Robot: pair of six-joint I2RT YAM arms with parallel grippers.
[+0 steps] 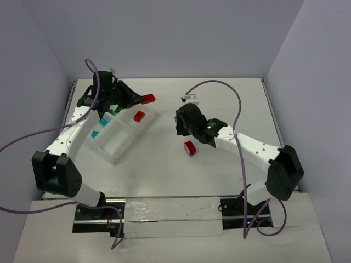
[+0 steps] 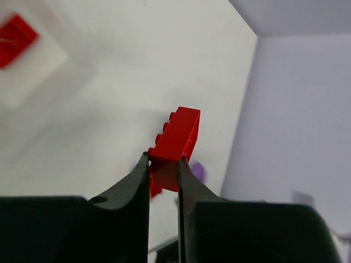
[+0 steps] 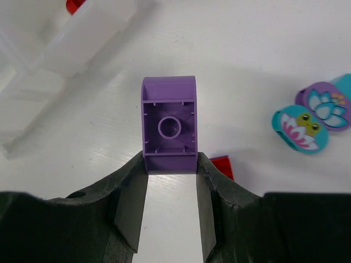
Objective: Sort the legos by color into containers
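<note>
L end effector (image 2: 163, 160), far left of the desk (image 1: 230, 104): fingers pressed together on a small red plastic brick (image 2: 176, 134), pinched by its lower end and held off the surface, studs facing sideways. Seen from above, it hangs just past the far end of a white translucent plastic organizer tray (image 1: 118, 143), which lies diagonally on the L side. In the tray there is a second red brick (image 1: 139, 115) in the far compartment and a green piece (image 1: 116, 110) in the next one. Teal pieces (image 1: 103, 120) sit in compartments nearer the L arm.

R end effector (image 3: 170, 160), approx. mid-desk: fingers clamped on either side of a purple plastic brick (image 3: 169, 118) w/ one curved edge. Its hollow underside and round tube face the wrist cam. On the desk below, a loose red brick (image 3: 222, 166) is partly hidden by the R finger. The top view shows it just beside the end effector, on the near side. Further right in the wrist view, a teal round tile (image 3: 299, 129) and a purple round tile (image 3: 327, 105) touch each other, both w/ flower prints.
</note>
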